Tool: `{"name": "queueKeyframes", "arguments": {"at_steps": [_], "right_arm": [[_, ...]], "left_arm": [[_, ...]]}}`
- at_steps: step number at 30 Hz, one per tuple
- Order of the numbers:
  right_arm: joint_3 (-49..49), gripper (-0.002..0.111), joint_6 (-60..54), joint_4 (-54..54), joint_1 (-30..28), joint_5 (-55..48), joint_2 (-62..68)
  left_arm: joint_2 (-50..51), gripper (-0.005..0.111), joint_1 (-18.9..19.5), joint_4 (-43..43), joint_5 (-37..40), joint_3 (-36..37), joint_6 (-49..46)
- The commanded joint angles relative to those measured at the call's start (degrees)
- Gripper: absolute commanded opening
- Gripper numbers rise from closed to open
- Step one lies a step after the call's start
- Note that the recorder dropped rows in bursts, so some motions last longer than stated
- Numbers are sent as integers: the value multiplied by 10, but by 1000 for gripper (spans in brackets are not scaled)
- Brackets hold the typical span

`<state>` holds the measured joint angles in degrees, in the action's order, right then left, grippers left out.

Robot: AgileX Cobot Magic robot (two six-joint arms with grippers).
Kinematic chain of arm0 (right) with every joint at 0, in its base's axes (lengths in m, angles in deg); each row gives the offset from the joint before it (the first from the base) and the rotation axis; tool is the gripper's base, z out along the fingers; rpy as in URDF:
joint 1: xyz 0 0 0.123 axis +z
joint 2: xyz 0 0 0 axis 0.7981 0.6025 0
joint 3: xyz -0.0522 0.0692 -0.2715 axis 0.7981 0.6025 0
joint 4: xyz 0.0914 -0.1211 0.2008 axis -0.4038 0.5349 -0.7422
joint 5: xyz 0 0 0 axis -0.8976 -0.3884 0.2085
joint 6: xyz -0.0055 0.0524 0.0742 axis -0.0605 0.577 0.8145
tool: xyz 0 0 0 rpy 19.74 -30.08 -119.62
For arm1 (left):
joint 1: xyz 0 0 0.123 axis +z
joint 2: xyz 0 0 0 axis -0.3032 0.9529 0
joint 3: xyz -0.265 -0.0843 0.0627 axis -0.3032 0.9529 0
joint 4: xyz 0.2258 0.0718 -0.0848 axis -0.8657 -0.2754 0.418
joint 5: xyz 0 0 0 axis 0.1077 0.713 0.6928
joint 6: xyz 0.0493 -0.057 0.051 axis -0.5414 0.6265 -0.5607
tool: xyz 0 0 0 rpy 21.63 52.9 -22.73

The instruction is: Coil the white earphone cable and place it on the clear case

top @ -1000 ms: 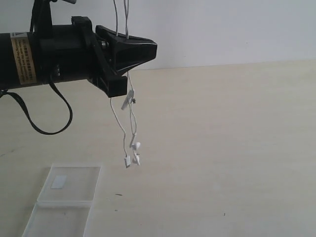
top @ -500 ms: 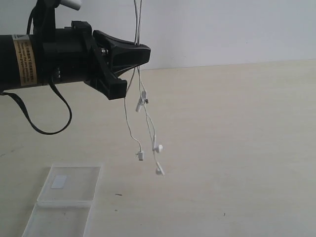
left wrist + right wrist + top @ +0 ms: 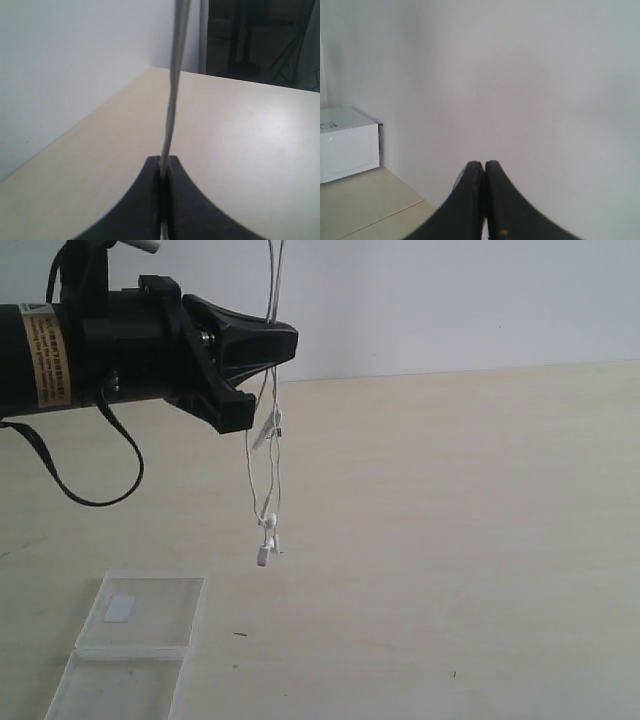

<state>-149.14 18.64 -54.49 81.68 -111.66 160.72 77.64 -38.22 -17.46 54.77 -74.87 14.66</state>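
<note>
The left gripper [image 3: 283,343] is pinched shut on the white earphone cable [image 3: 266,475], its ends dangling below; the clear case [image 3: 150,613] lies lower, back under the wrist, so loose strands could sway past it

White earphone cable [image 3: 266,428], black left hand [image 3: 290,340], clear case [image 3: 160,622], beige table [image 3: 450,540].

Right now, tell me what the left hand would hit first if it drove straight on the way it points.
Nothing, as far as the views show. The left hand, shut on the white earphone cable, points roughly level above the table into open air. Depth beyond is unclear.
</note>
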Motion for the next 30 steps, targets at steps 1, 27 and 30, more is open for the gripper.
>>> {"name": "queueKeyframes", "arguments": {"at_steps": [1, 27, 30], "right_arm": [[-4, 0, 53, 60, -1, 10, -20], [140, 0, 237, 284, -1, -22, -48], [212, 0, 237, 284, -1, 16, -62]], "left_arm": [[-12, 0, -1, -8, 32, 0, -1], [-76, 0, 0, -11, 128, 0, 4], [-89, 0, 0, -13, 138, 0, 4]]}}
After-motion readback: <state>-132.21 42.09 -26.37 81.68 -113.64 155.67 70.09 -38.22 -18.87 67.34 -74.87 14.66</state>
